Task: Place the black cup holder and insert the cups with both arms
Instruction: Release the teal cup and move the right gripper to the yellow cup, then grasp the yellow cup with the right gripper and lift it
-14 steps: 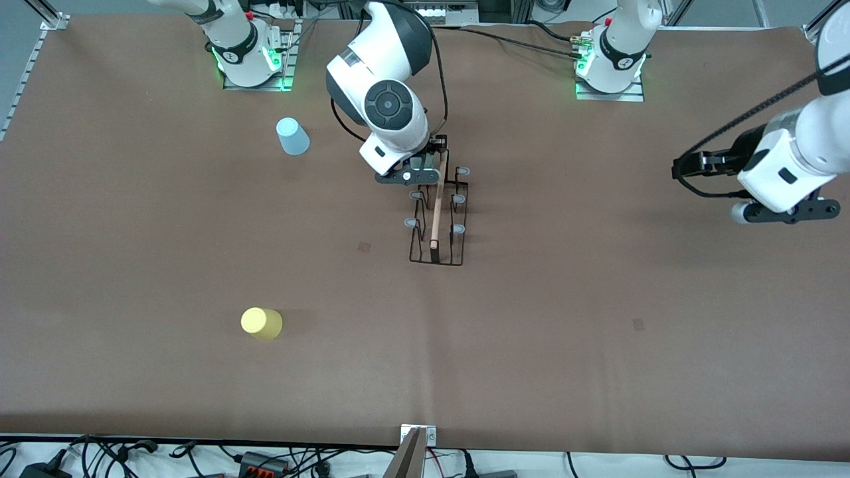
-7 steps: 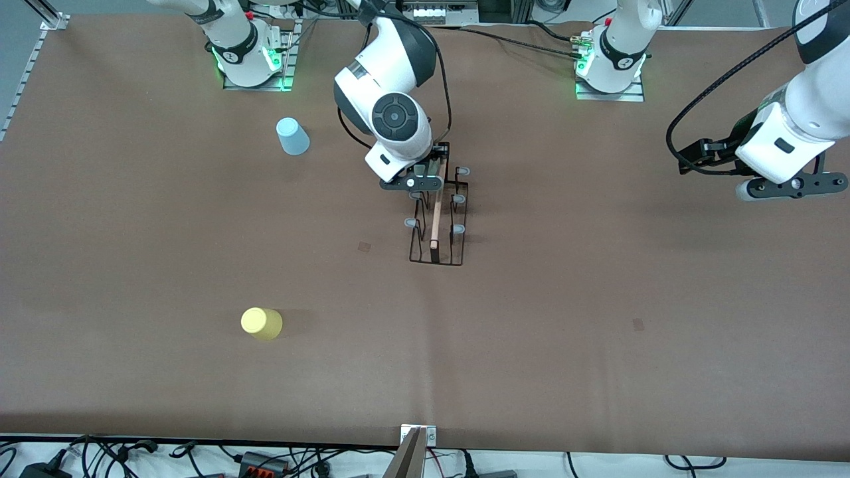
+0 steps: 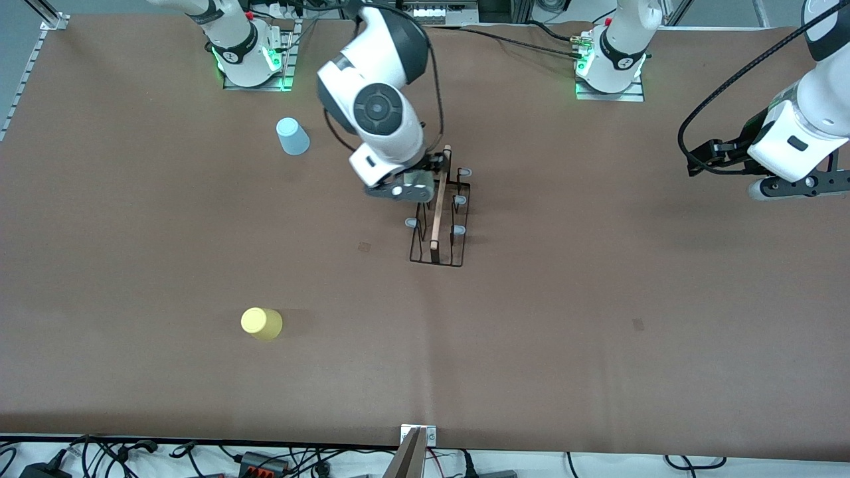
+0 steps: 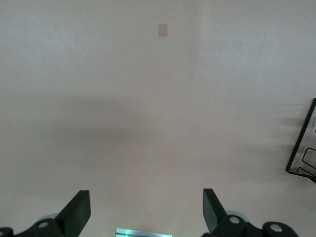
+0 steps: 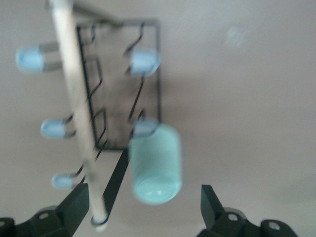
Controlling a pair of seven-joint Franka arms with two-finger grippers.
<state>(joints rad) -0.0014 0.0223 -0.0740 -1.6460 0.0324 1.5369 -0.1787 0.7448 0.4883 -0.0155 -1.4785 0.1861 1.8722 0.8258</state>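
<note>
The black cup holder (image 3: 438,229) stands at mid-table, with its wooden rod handle (image 3: 437,206) on top and several grey-capped pegs. My right gripper (image 3: 413,184) hovers over the end of the holder nearest the arm bases. Its fingers are open. In the right wrist view (image 5: 144,200) they stand wide on both sides of the pale green cup (image 5: 154,165), which sits on a peg of the holder (image 5: 148,69). The light blue cup (image 3: 292,136) and the yellow cup (image 3: 261,323) stand upside down toward the right arm's end. My left gripper (image 3: 797,188) is open and empty over bare table (image 4: 147,207).
A corner of the holder (image 4: 302,148) shows in the left wrist view. Small tape marks (image 3: 364,246) (image 3: 638,324) lie on the brown table. Both arm bases (image 3: 252,56) (image 3: 611,66) stand at the table's edge farthest from the front camera. Cables (image 3: 265,459) run along the nearest edge.
My right hand has shifted a little along the holder toward the front camera, and the arm has turned. My left gripper has barely moved.
</note>
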